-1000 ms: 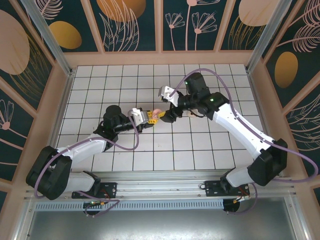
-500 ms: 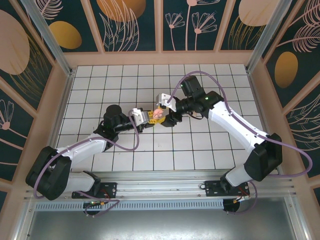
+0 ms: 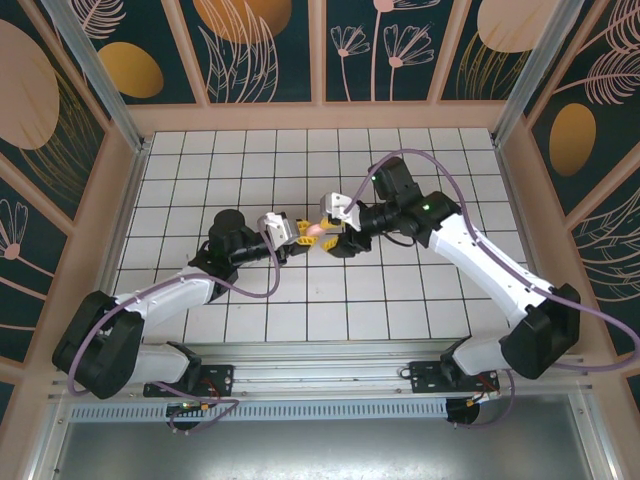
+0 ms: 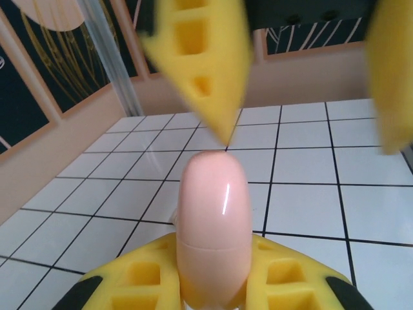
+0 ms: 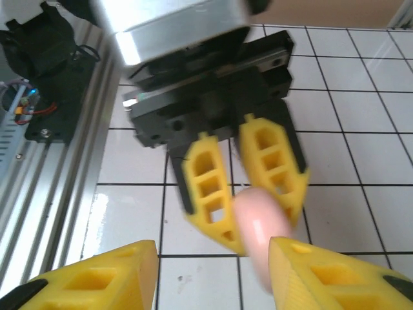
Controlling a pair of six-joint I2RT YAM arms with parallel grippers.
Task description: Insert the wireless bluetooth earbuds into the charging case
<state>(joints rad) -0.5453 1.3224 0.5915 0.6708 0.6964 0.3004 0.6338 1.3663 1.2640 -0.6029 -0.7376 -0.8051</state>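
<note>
Left end effector (image 3: 298,232) clamps charging case (image 4: 213,219) over table (image 3: 400,300) centre | right end effector (image 5: 213,248) agape, straddling its free end | advise: centre above seam, close gently

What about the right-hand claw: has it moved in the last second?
Yes. Against the gridded tabletop, the right gripper has swung slightly toward the near edge, beside the charging case.

Top view high, looking down; 2 wrist views close, facing each other, sharing charging case (image 4: 213,226).
</note>
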